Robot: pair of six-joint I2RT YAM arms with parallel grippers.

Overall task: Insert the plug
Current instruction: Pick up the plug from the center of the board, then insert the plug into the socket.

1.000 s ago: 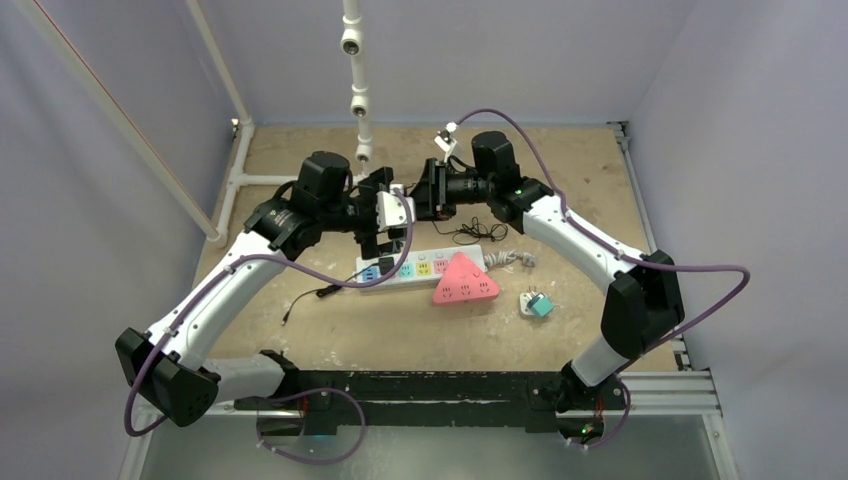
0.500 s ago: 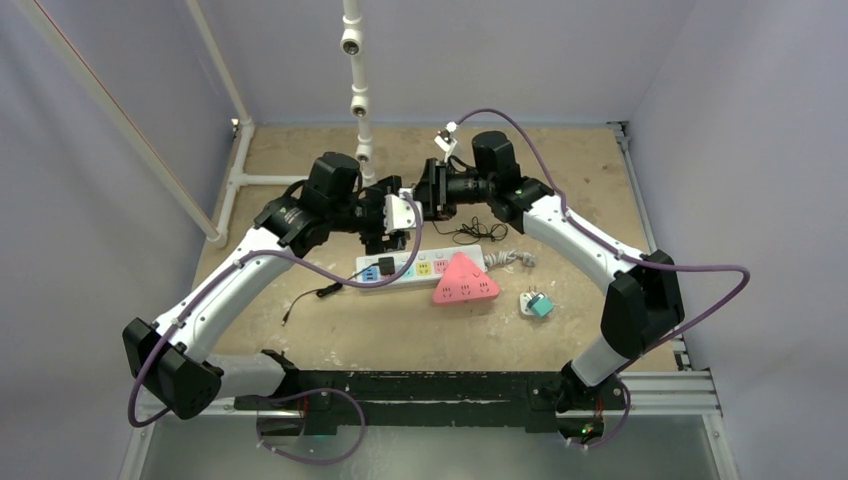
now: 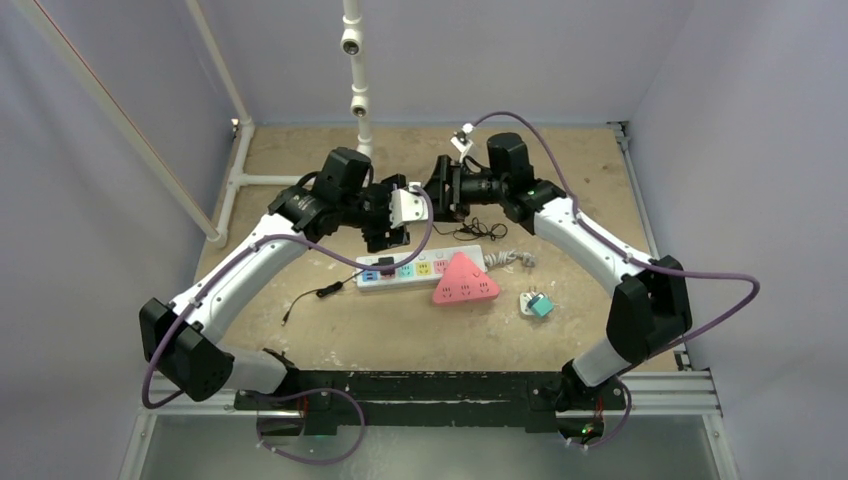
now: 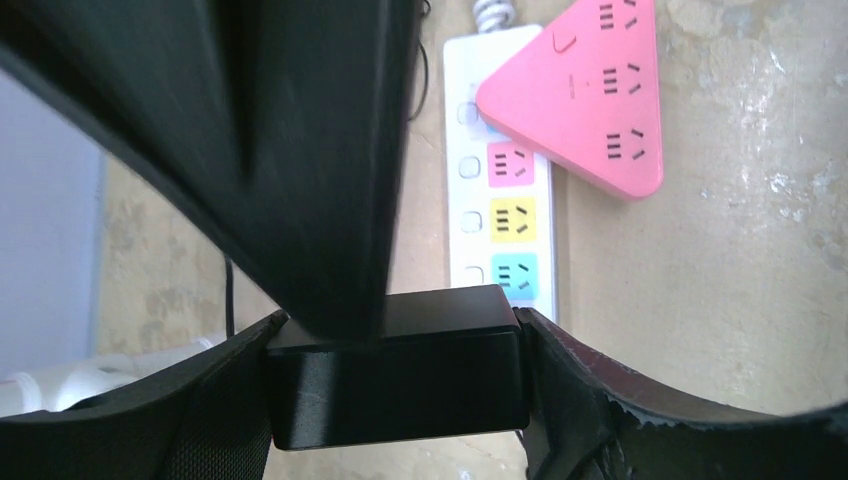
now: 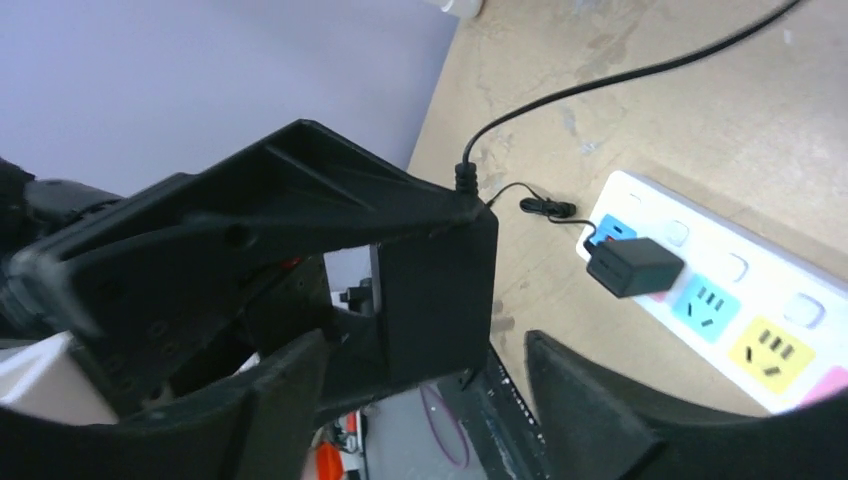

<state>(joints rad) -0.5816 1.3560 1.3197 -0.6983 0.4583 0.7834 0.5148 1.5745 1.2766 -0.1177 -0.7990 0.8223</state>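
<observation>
My left gripper [image 3: 386,226] is shut on a black block-shaped plug [image 4: 400,385], held in the air above the white power strip [image 3: 425,268] with coloured sockets. In the left wrist view the gripper [image 4: 398,375] squeezes the plug from both sides, and the strip [image 4: 465,215] lies beyond it. My right gripper [image 3: 437,194] is open. In the right wrist view its jaws [image 5: 425,350] flank the same plug [image 5: 435,290] without touching it. A thin black cable [image 5: 600,90] leaves the plug's top.
A second black plug [image 5: 632,265] sits in the strip's left end [image 3: 385,264]. A pink triangular socket block [image 3: 465,282] rests against the strip's right end. A small white-and-teal adapter [image 3: 537,305] lies to the right. White pipes [image 3: 352,70] stand behind.
My left gripper has moved down a little. My right arm has shifted slightly to the right.
</observation>
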